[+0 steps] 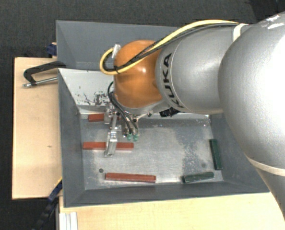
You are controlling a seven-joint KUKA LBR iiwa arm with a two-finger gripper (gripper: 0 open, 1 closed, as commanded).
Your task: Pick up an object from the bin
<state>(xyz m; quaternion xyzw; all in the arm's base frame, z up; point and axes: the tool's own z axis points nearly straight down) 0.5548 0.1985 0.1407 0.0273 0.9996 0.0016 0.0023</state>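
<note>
Mid red bar point(95, 146) lies flat on the bin point(181, 143) floor, left of centre, parallel to the front edge (bottom of the view). We see the gripper point(111, 145) down on it, crossing it at about mid-length; bar shows on both sides of the metal. We can't tell whether the gripper is open or closed, or whether it actually has the bar. Contact looks likely, not confirmed. Orange cover point(135, 75) and arm point(219, 66) sit above the back half of the bin, with a yellow cable point(195, 28) looping over the cover.

Rest of the bin as we see it:
- Upper red bar point(96, 118) towards the back-left corner of the floor, right end hidden under the gripper body.
- Lower red bar point(130, 178) along the front edge, apart from the gripper.
- Front green bar point(198, 177) along the front edge near the front-right corner.
- Right green bar point(215, 153) along the right wall, lower end near the front green bar, not touching.
- Small dark speck point(100, 171) on the floor between mid and lower red bars.
</note>
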